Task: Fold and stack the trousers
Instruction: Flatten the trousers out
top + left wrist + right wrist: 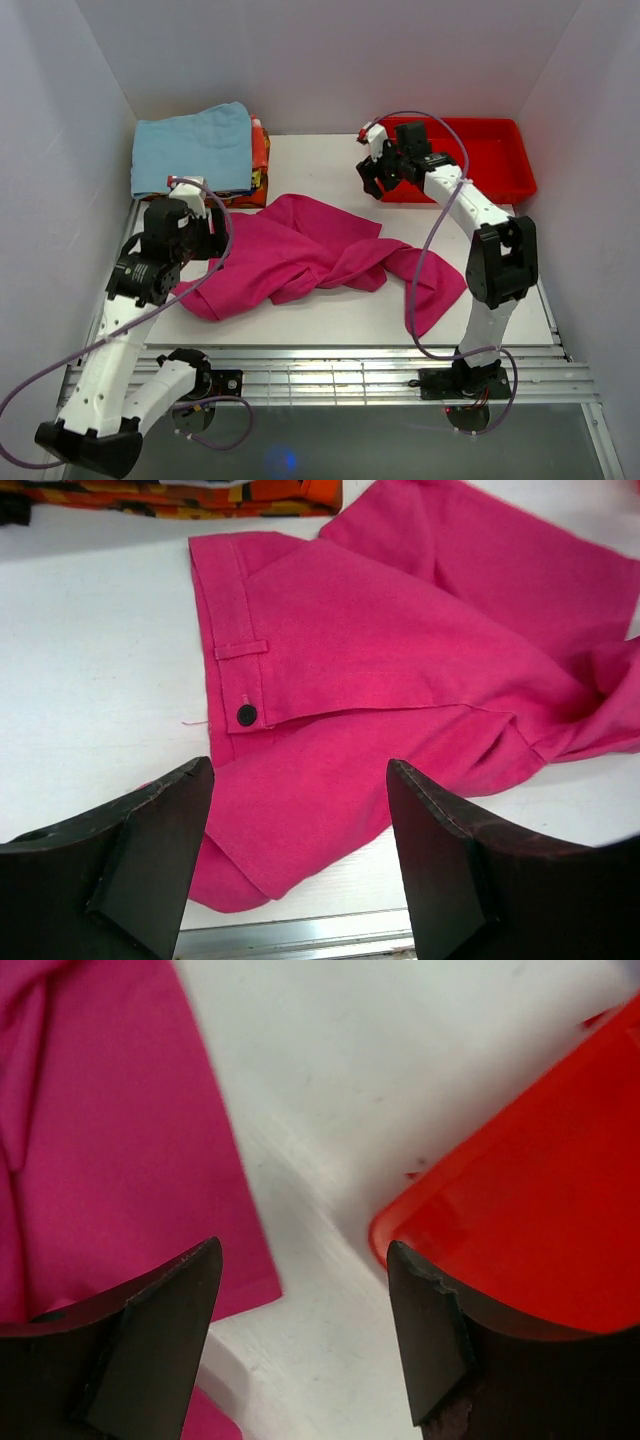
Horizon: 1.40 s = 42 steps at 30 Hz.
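Waistband end of trousers [300, 255] hidden beneath left arm [160, 262], top view. Right wrist view: red tray [540, 1230] cut by right edge. Mostly covered: pile [259, 152] under blue cloth [195, 148].

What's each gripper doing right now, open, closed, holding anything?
Left gripper: open, holding nothing, above the trousers.
Right gripper: open, holding nothing, near the red tray.
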### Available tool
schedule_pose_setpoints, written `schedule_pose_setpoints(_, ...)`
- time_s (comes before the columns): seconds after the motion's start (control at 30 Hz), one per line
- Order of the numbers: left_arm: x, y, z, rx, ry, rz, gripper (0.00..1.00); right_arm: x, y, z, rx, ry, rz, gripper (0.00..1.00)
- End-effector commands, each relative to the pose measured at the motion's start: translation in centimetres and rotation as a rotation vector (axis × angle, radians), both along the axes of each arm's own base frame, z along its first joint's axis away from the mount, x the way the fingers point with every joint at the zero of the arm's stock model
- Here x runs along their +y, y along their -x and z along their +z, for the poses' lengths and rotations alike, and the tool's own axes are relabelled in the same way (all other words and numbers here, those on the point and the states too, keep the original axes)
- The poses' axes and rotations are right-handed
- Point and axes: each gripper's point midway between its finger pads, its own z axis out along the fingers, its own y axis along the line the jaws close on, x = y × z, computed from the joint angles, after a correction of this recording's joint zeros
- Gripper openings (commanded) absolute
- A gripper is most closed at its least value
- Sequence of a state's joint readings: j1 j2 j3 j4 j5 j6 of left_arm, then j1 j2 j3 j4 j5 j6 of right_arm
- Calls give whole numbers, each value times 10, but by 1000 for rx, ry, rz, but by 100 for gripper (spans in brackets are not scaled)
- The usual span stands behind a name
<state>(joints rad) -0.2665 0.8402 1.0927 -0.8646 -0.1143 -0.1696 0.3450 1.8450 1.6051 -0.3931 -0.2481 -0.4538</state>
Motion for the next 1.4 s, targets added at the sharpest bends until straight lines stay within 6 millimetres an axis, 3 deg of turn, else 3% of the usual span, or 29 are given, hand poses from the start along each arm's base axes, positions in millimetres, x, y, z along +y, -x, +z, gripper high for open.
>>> schedule_pose_setpoints(0.0,4,-23,-23,63,-56,-20,81,22,20,-53,148,30,76,72)
schedule_pose_setpoints(0.1,21,-49,-43,129,-1,-46,82,27,7,-74,165,46,61,72)
schedule_pose_setpoints(0.13,46,-57,-52,153,10,27,82,28,5,-80,170,52,61,72)
schedule_pose_setpoints(0.23,57,-85,-80,223,27,-18,82,32,6,-102,212,64,84,71)
schedule_pose_setpoints(0.33,56,-107,-100,229,33,-64,84,36,15,-122,235,84,106,71)
schedule_pose_setpoints(0.4,53,-120,-105,210,56,-75,91,38,27,-137,246,119,119,71)
schedule_pose_setpoints(0.53,56,-141,-140,242,79,-21,96,36,37,-156,230,173,138,66)
schedule_pose_setpoints(0.73,67,-174,-180,238,89,85,96,23,61,-184,284,244,170,48)
schedule_pose_setpoints(0.77,67,-178,-194,258,81,88,96,22,62,-183,279,248,179,38)
schedule_pose_setpoints(0.83,65,-185,-203,256,65,93,96,22,65,-183,280,248,189,28)
schedule_pose_setpoints(0.87,64,-189,-206,250,60,90,96,21,67,-181,278,248,193,18)
schedule_pose_setpoints(0.97,50,-193,-223,277,68,56,89,19,70,-173,268,247,202,8)
schedule_pose_setpoints(1.07,35,-191,-233,306,68,17,70,16,73,-160,253,244,202,8)
schedule_pose_setpoints(1.1,31,-189,-235,315,72,7,57,12,73,-150,241,240,194,8)
schedule_pose_setpoints(1.13,31,-184,-237,340,72,9,37,7,71,-136,215,228,178,8)
schedule_pose_setpoints(1.17,38,-182,-234,352,53,22,6,-5,71,-128,203,241,149,8)
schedule_pose_setpoints(1.2,55,-179,-224,341,50,55,0,-22,71,-116,188,245,118,8)
schedule_pose_setpoints(1.23,69,-176,-199,289,54,70,0,-42,71,-105,173,256,83,8)
schedule_pose_setpoints(1.27,85,-171,-194,284,41,89,0,-66,70,-94,150,263,43,8)
schedule_pose_setpoints(1.3,98,-166,-172,243,19,90,0,-104,66,-75,107,281,-18,8)
schedule_pose_setpoints(1.37,125,-158,-152,208,-7,112,0,-158,66,-62,77,322,-97,8)
